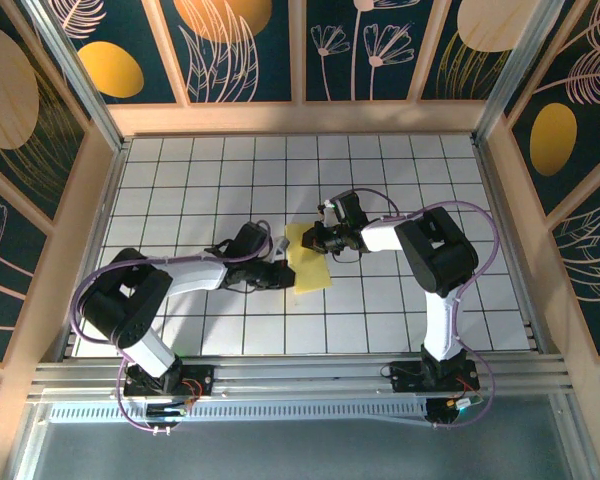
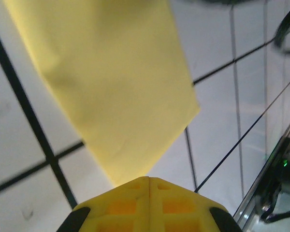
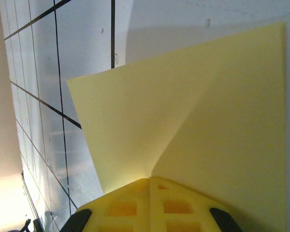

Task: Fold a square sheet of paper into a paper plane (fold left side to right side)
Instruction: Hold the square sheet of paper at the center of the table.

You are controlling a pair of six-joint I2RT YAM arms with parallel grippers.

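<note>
Near table centre, left gripper [image 1: 286, 272]: jaws pressed together with no gap, seen in the left wrist view [image 2: 149, 180] as one seam between the yellow fingers [image 2: 121, 208].
Left gripper to paper: the paper [image 2: 121, 87] narrows to a corner that runs right up to the fingertips. They touch it or sit just over it, and whether a layer is pinched between them cannot be told.
Right gripper [image 1: 315, 240]: jaws also together, a single seam in the right wrist view [image 3: 150, 180].
Right gripper to paper: the tips sit on the paper [image 3: 222, 121], which spreads out on both sides of them. A crease starts at the tips and runs away up to the right. The part left of the crease is tilted up and throws a shadow on the table. Whether the paper is clamped cannot be told.
Paper from above: a yellow strip [image 1: 312, 268], longer than wide and set at a slant, lies between the two grippers. The left gripper is at its lower left edge and the right gripper at its upper end.
Grippers to each other: close, facing across the paper.
Table [image 1: 380, 300]: white tiles with dark grid lines, with the paper near the middle.
Arms: each reaches inward from its base at the near edge.
</note>
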